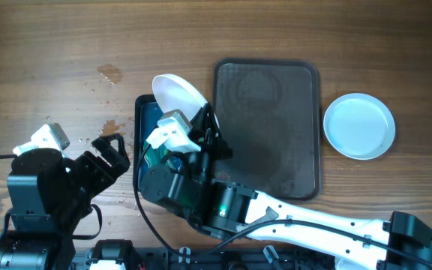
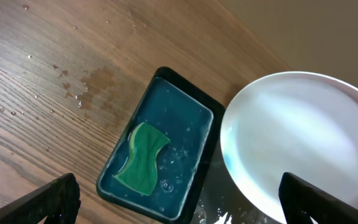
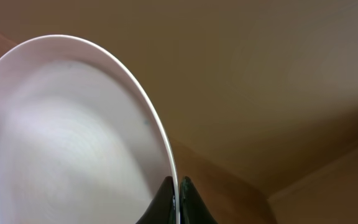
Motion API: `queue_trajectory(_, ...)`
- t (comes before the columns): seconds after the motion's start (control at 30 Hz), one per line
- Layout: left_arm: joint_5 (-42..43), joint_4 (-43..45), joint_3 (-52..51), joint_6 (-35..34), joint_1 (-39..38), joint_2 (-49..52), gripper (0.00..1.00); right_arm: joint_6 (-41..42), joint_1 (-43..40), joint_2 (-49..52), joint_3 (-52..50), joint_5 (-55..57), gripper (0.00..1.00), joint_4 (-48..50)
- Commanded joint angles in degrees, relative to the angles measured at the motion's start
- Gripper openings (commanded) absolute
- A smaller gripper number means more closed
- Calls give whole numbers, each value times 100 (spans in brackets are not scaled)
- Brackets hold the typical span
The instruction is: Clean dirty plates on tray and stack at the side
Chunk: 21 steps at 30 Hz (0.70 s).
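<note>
Now pinching one plate by its rim with the right gripper, jaws closed thin on the edge. Tipped steeply over the blue basin, left of desk centre, long axis running far-left to near-right. Holding nothing with the left gripper, spread wide, near the front-left corner.

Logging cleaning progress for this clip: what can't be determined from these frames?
- held plate: right wrist view shows one blurred face, cut off left and bottom; left wrist view crops it too. A leftover smear cannot be ruled out.
- side plate: overhead looks straight down; one or a stack, unclear.
- blue basin: overhead, mostly covered by the right arm and held plate; sponge shows clearly only from the left wrist.
</note>
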Motion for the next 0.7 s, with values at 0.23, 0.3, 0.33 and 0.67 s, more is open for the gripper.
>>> queue_trajectory(0.23,7,4,76,7,48,-2,100,-595,17,-33,101,247,4,203)
queue_trajectory(0.3,9,4,76,7,48,-2,100,-557,17,-33,101,245,4,208)
queue_trajectory(0.33,7,4,76,9,48,-2,100,-551,15,-33,101,232,4,238)
queue_trajectory(0.67,7,4,76,7,48,-2,100,2999,-750,-33,90,-2975,4,-1473)
